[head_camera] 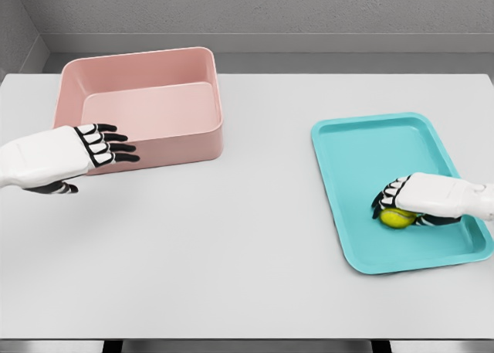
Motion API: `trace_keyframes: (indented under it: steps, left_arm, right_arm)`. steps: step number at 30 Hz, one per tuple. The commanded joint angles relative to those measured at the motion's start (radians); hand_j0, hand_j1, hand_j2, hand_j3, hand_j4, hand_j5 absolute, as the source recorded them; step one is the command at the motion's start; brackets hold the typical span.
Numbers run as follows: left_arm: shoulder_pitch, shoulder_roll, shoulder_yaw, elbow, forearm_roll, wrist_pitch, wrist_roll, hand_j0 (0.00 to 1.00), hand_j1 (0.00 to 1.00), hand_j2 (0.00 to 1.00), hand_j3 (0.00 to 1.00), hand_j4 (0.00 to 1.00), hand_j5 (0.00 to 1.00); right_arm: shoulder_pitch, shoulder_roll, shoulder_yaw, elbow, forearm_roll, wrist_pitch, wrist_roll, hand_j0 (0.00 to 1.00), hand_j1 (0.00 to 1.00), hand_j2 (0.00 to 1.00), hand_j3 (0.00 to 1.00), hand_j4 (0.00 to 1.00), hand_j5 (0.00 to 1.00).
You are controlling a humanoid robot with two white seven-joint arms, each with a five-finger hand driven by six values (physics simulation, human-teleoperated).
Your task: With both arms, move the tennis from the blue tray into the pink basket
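Right now the pickup step is in hand. A small yellow-green fuzzy tennis ball (397, 217) lies in a shallow turquoise-blue plastic tray with rounded corners (363, 144), which sits on a plain white table (247, 252). The right hand (401, 202), white with black finger joints, comes in from the right edge and lies directly over the ball, fingers curled down around its top and far side. The ball shows just below the knuckles, and it appears to rest on the tray floor, so the grasp looks closed but not yet lifted; how firmly it is held cannot be told.

Well apart to that hand's left, across bare table, stands a deep rectangular pink plastic basket (193, 148) with nothing visible inside. The left hand (100, 146) hovers just beside the basket's near left corner, fingers stretched out flat and together, holding nothing.

Next, by my judgement, the right hand must raise the ball clear of the tray rim and carry it leftward, toward the waiting left hand and the basket.
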Motion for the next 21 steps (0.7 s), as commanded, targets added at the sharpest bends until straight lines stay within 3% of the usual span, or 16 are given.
trace_keyframes:
  steps: [1,13,21]
  left_arm:
    - [0.0,0.002,0.001,0.0,0.007,0.001,0.0,1.0,1.0,1.0,1.0,1.0,1.0]
    - [0.0,0.002,0.001,-0.014,0.007,0.001,0.0,1.0,1.0,1.0,1.0,1.0,1.0]
    - [0.0,0.002,0.003,-0.019,0.007,0.001,0.0,1.0,1.0,1.0,1.0,1.0,1.0]
  right_arm:
    - [0.0,-0.001,0.0,0.001,0.001,0.0,0.002,0.53,0.53,0.53,0.53,0.53,0.53]
    - [-0.012,-0.009,-0.041,-0.024,-0.017,0.0,0.001,0.4,0.4,0.4,0.4,0.4,0.4]
    - [-0.017,0.004,-0.094,-0.123,-0.02,0.0,-0.004,0.37,0.37,0.37,0.37,0.37,0.37]
